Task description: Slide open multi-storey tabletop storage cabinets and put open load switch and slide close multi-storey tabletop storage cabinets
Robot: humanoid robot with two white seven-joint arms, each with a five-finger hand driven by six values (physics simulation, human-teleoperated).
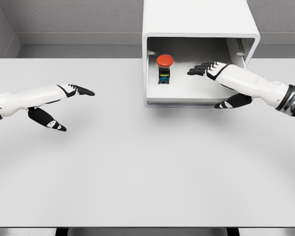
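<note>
The open drawer holds an upright red-capped switch, just left of the right hand. That hand reaches inside, fingers extended, holding nothing. The left hand hovers open over the desk.

I have just the one feed, from the head camera, looking down and forward over the white table from above its near edge, which crosses the bottom of the picture. It faces the grey back wall, with the storage cabinet at top centre, its top cut off by the frame. It sits far enough back that both forearms show, my left hand entering from the left edge and my right hand from the right.
</note>
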